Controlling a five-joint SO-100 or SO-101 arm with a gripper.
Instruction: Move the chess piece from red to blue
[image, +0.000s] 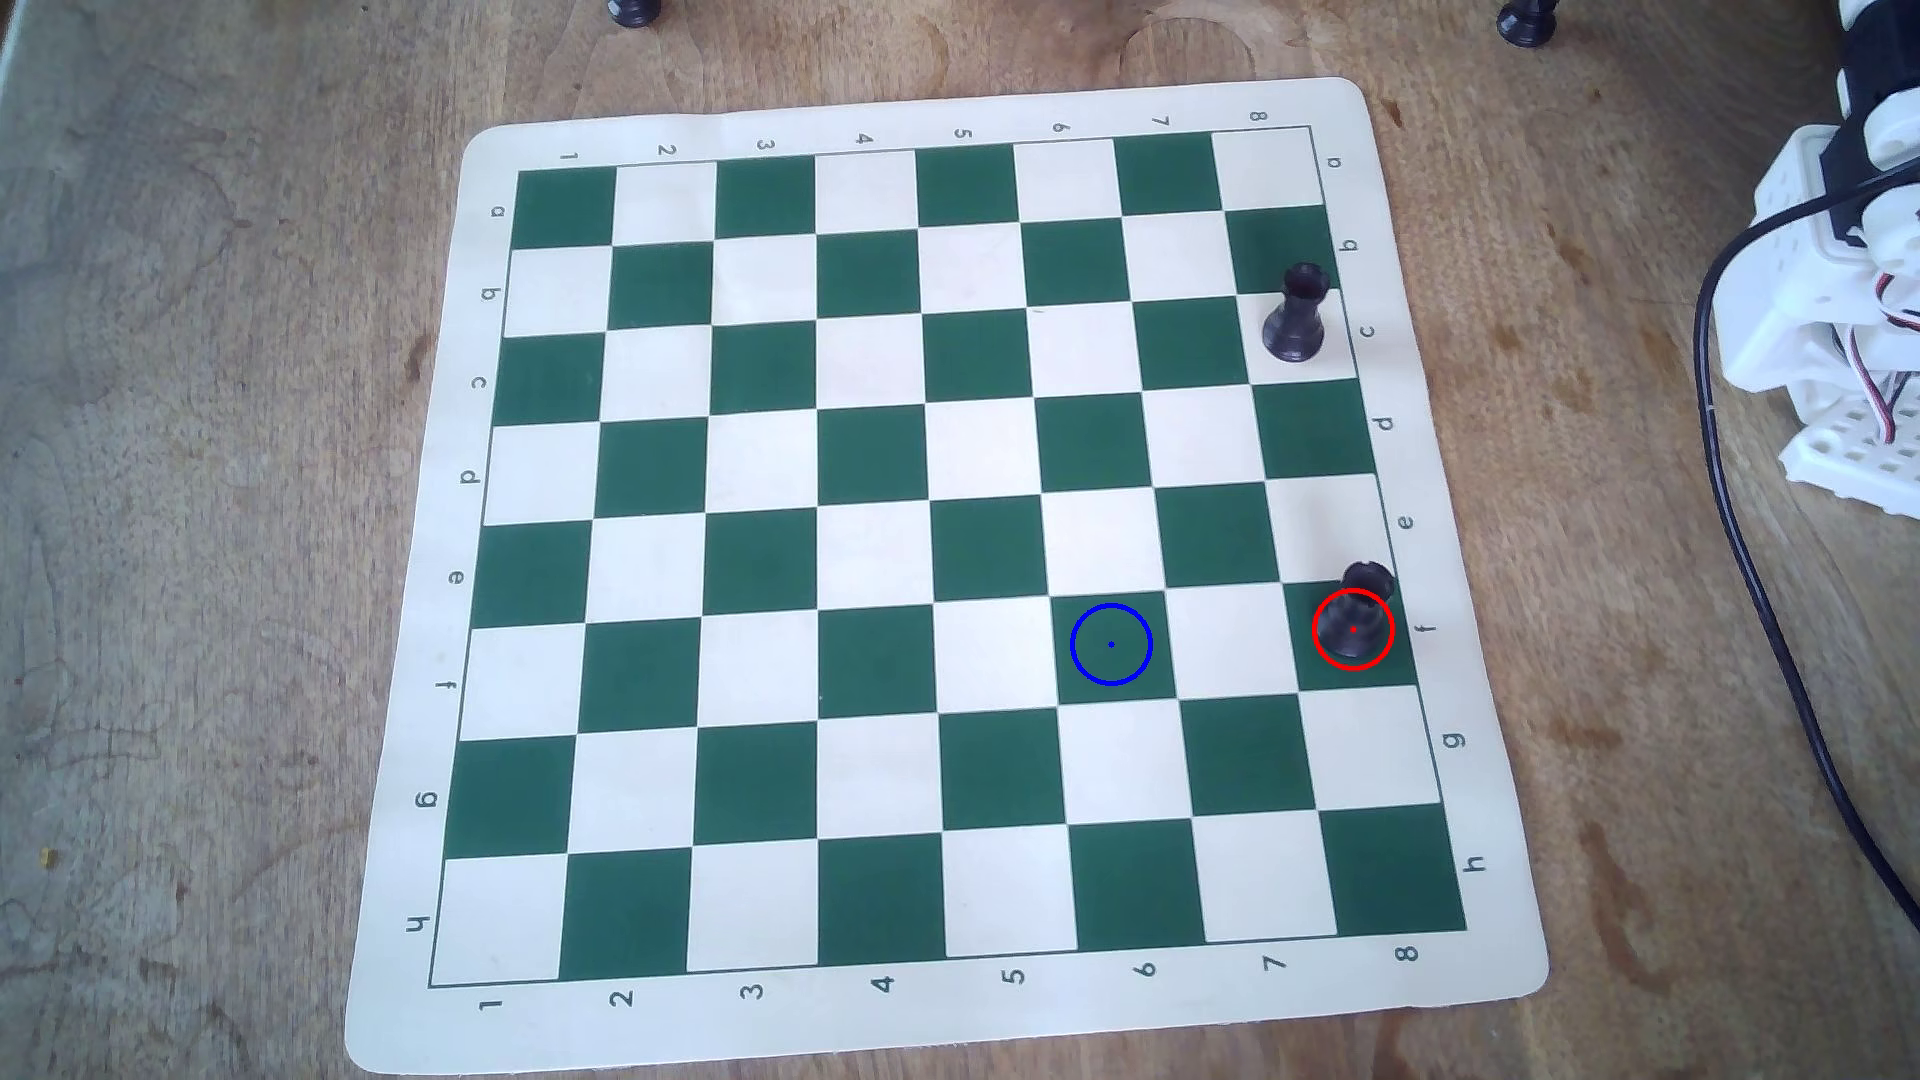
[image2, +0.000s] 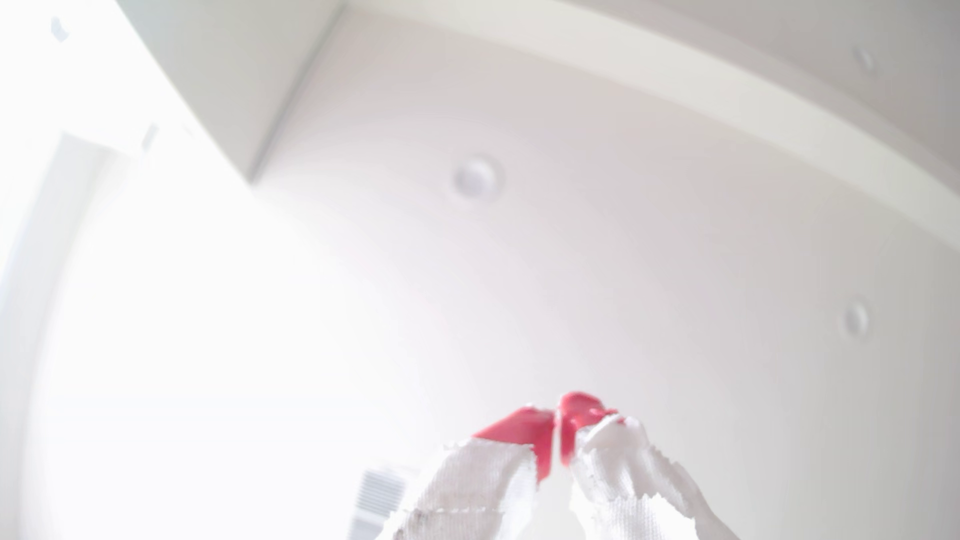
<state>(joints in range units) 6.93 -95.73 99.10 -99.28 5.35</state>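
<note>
In the overhead view a small black rook, the chess piece (image: 1356, 613), stands upright inside the red circle (image: 1353, 629) on a green square near the board's right edge. The blue circle (image: 1111, 644) lies two squares to its left on another green square, with nothing in it. My gripper (image2: 557, 415) shows only in the wrist view, at the bottom edge: its white fingers with red tips (image2: 524, 428) are pressed together, holding nothing, and point up at a white ceiling. In the overhead view only the white arm base (image: 1839, 312) sits at the right edge, well off the board.
A second black rook (image: 1296, 314) stands further up the same right-hand column. The green and cream roll-up chess board (image: 935, 1023) lies on a wooden table. A black cable (image: 1756, 582) runs down the right side. Two dark pieces (image: 634, 10) (image: 1525, 21) sit at the top edge.
</note>
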